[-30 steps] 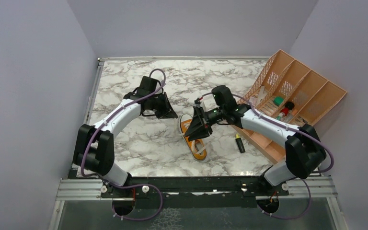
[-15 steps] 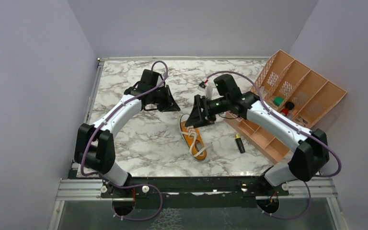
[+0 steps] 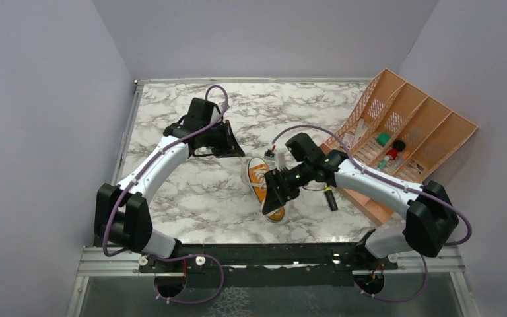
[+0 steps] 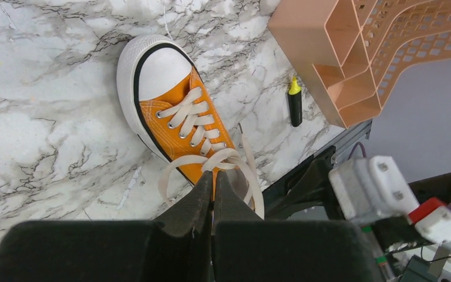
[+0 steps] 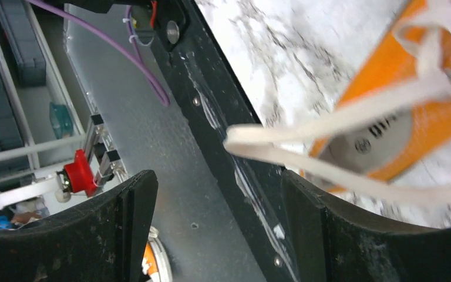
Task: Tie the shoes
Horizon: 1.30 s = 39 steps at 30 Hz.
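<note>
Small orange canvas sneaker with white toe cap and white laces point(image 3: 258, 173) is lying on its sole mid-table on the grey-veined white marble tabletop point(image 3: 191, 191), toe pointing towards the far wall. Right gripper point(image 3: 278, 191) is hanging over the heel half, hiding it from the top camera. Its fingers point(image 5: 329, 235) are standing wide apart, gripping nothing, with a loose lace loop point(image 5: 329, 114) crossing the wrist view between them. Left gripper point(image 3: 236, 150) is hovering apart from the shoe, off its far-left side, fingers point(image 4: 194, 202) pressed together, a white lace held at their tips. Black marker with yellow cap point(image 3: 330, 197) is lying just right of the shoe, between it and the peach plastic slotted organizer point(image 3: 370, 105). The organizer is sitting at the table's right edge, holding small green and red items too small to identify
</note>
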Tool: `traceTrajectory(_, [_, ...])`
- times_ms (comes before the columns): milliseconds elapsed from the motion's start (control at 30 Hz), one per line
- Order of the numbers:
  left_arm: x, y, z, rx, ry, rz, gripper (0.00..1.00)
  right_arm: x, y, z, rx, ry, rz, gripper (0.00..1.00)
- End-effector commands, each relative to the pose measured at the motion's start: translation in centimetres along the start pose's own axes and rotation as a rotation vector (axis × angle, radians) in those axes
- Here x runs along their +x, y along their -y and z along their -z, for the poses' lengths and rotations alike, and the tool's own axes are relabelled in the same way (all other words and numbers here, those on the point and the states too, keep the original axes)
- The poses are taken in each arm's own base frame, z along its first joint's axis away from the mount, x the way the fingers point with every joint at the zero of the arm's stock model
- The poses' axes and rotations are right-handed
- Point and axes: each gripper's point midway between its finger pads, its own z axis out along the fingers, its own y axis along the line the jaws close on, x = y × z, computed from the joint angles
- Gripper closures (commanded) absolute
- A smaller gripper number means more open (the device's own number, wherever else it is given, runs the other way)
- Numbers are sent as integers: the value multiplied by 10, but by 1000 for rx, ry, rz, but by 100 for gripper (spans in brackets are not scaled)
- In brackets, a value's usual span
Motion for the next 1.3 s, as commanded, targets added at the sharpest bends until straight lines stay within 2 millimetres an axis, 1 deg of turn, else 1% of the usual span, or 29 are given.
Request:
traceTrajectory(0, [-7,14,15,18,52,-29,100,-23,-24,-26,-79,52,96,17])
traceTrajectory(133, [-5,16,22,16,71,-18,100,-29,-36,-48,-26,119,193,18])
traceTrajectory(200, [-4,16,24,16,78,-16,100,-34,-37,-56,17,179,231,20])
traceTrajectory(233, [-4,17,25,18,81,-16,100,-38,-37,-58,22,203,234,24])
traceTrajectory(267, [-3,17,26,20,81,-13,100,-45,-41,-58,21,220,228,31])
traceTrajectory(300, [-2,18,27,22,82,-12,100,-52,-46,-57,20,225,226,41])
traceTrajectory(333, [-2,19,28,25,83,-13,100,-59,-56,-55,-2,221,232,56])
traceTrajectory(367, [-2,19,28,27,83,-15,100,-66,-68,-53,-30,211,237,74])
traceTrajectory(400, [-2,18,28,25,83,-18,100,-70,-79,-52,-57,192,230,83])
traceTrajectory(433, [-1,18,27,24,82,-23,100,-76,-92,-47,-85,179,219,87])
traceTrajectory(467, [-1,16,26,22,78,-29,100,-79,-101,-47,-115,167,212,88])
traceTrajectory(533, [-3,17,25,27,71,-40,100,-82,-114,-45,-167,153,217,88])
traceTrajectory(600, [-5,19,22,34,65,-50,100,-84,-119,-47,-198,156,226,87])
traceTrajectory(633, [-7,21,22,39,63,-57,100,-84,-117,-51,-202,153,211,83])
traceTrajectory(667, [-9,23,22,45,63,-63,100,-83,-114,-55,-202,143,197,75])
traceTrajectory(733, [-12,27,21,62,59,-74,100,-80,-111,-61,-213,115,192,56])
traceTrajectory(767, [-13,30,20,72,54,-76,100,-78,-109,-64,-213,103,187,49])
traceTrajectory(800, [-15,33,19,85,50,-79,100,-76,-107,-64,-210,94,188,44])
traceTrajectory(833, [-16,36,18,101,44,-82,100,-75,-106,-62,-199,88,199,42])
traceTrajectory(867, [-18,41,20,121,44,-90,100,-76,-101,-58,-144,93,201,39])
traceTrajectory(900, [-20,46,20,141,47,-96,100,-82,-95,-48,-80,129,216,34])
traceTrajectory(967, [-27,57,23,187,70,-111,100,-95,-83,-20,-10,223,238,28])
traceTrajectory(1000, [-31,63,24,212,89,-116,100,-101,-74,-2,20,278,233,27])
traceTrajectory(1067, [-43,77,25,273,133,-121,100,-112,-44,33,62,377,214,25])
traceTrajectory(1100, [-48,85,26,303,153,-115,100,-112,-29,46,63,403,199,23])
traceTrajectory(1133, [-53,91,26,330,168,-106,100,-112,-17,55,53,418,189,23])
traceTrajectory(1167, [-57,97,25,357,179,-97,100,-112,-5,58,52,423,187,23])
traceTrajectory(1200, [-60,104,24,383,184,-93,100,-113,3,57,61,419,194,23])
traceTrajectory(1267, [-62,114,21,413,174,-88,100,-116,11,52,65,409,218,23])
